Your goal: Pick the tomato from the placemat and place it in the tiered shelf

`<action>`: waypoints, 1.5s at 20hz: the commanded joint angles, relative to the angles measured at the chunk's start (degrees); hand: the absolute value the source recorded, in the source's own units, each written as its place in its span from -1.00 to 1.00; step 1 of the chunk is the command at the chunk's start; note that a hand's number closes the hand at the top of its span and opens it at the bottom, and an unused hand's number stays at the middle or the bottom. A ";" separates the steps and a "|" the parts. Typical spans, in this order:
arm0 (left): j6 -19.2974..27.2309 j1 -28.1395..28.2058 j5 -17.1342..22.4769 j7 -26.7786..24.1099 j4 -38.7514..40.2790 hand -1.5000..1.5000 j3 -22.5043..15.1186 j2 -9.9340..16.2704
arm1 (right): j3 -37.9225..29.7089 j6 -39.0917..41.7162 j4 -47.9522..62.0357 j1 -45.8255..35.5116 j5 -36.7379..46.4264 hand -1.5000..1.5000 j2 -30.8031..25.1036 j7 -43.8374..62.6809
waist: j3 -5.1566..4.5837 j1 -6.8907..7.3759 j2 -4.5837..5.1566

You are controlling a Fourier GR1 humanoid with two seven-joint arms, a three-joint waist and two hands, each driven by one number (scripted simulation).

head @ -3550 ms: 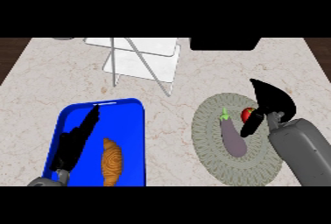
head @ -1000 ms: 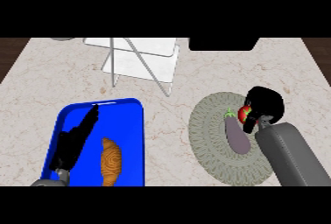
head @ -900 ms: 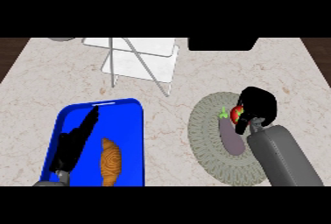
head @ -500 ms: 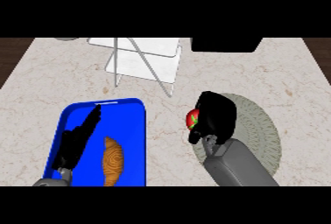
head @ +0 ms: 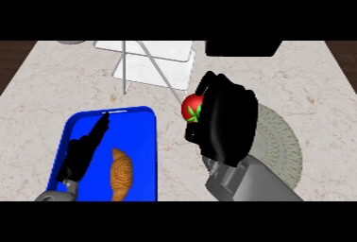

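Observation:
A red tomato (head: 191, 108) with a green stem sits in my right hand (head: 223, 120), whose fingers are curled round it. The hand is lifted above the left edge of the round grey-green placemat (head: 279, 142) and hides much of it. The tiered shelf (head: 150, 61), white with thin wire legs, stands at the back of the counter, up and to the left of the tomato. My left hand (head: 83, 151) rests open with straight fingers over the blue tray (head: 143, 142).
A croissant (head: 121, 174) lies on the blue tray beside my left hand. A dark box (head: 244, 47) stands at the back right. A grey object (head: 70, 42) shows at the back left edge.
My right hand closed on the tomato on the placemat, lifted it and carried it left and toward the shelf. The eggplant seen earlier on the placemat is now hidden. The left hand stayed still.

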 commanded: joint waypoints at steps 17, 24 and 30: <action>-1.83 -1.46 0.01 -0.40 1.58 0.00 0.68 0.35 | -23.66 -3.56 31.64 -31.14 2.87 1.00 1.04 3.69 | 0.04 1.60 1.57; -3.48 -0.30 0.64 -1.56 0.52 0.00 1.22 1.13 | -32.34 -10.74 51.14 -38.89 1.65 1.00 0.74 -7.94 | 0.05 2.22 1.86; -1.71 -0.87 -0.82 0.67 -1.92 0.00 -0.16 -0.44 | -37.58 -16.39 65.34 -43.45 0.53 1.00 0.33 -11.49 | 0.07 3.56 2.35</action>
